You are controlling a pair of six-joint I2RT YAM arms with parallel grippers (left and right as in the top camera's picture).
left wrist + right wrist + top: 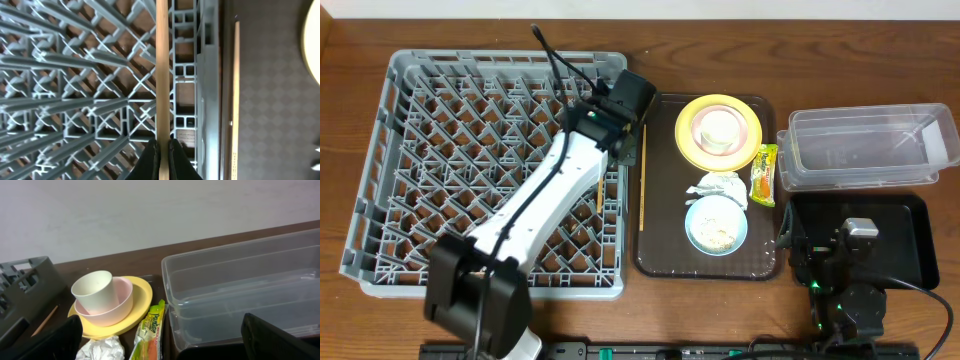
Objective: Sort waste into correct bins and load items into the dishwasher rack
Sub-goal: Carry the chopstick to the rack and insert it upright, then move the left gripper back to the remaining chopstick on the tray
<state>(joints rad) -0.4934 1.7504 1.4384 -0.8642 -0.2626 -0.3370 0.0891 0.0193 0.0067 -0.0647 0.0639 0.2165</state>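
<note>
My left gripper (pixel 163 156) is shut on a wooden chopstick (pixel 162 75) and holds it above the grey dishwasher rack (pixel 410 150), near the rack's right wall. In the overhead view my arm hides those jaws; a bit of the held chopstick (pixel 599 200) shows. The second chopstick (pixel 642 180) lies on the tray's left side. The yellow plate (pixel 744 140) carries a bowl (pixel 122 305) with a cream cup (pixel 92 292) in it. The napkin (pixel 720 187), wrapper (pixel 764 173) and blue bowl (pixel 717 225) with rice scraps lie nearby. My right gripper (pixel 160 350) is open and empty.
The brown tray (pixel 660 250) lies between the rack and the bins. The clear bin (pixel 870 148) stands at the back right. The black bin (pixel 910 240) is in front of it, with my right arm (pixel 845 255) at its left part.
</note>
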